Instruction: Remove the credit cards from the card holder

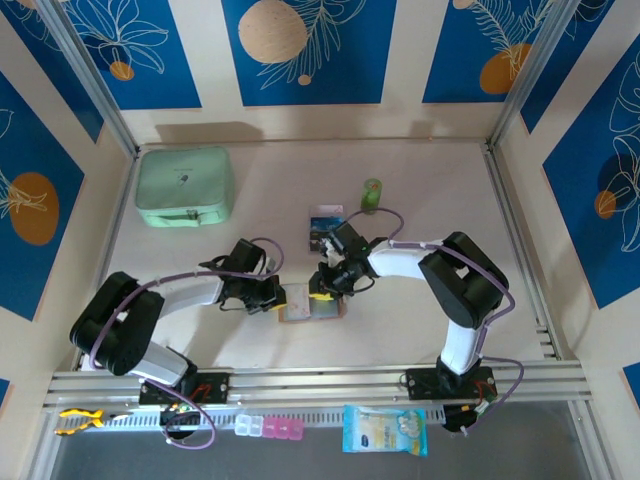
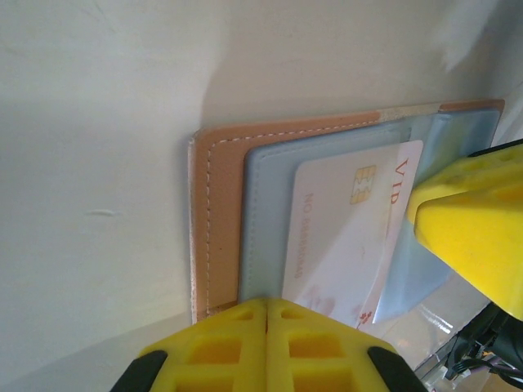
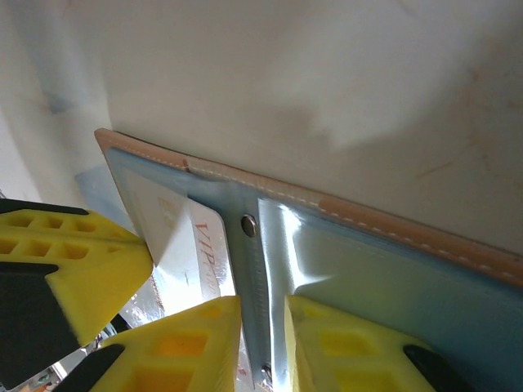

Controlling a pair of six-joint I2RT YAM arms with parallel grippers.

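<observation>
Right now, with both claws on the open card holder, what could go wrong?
1. The left claw is shut right where the pale VIP card meets the card holder's near edge; it may be pinching both, so a pull could drag the holder along.
2. The right claw is still part open around just a thin strip of the holder's middle, which could slip free or buckle.

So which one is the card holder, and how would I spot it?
Find the pale table, then its near middle, where the left gripper and right gripper meet. The card holder lies open there, with a white card in its pocket. It is small, flat and tan-pink with grey-blue pockets, unlike the big mint-green pouch at the far left.
</observation>
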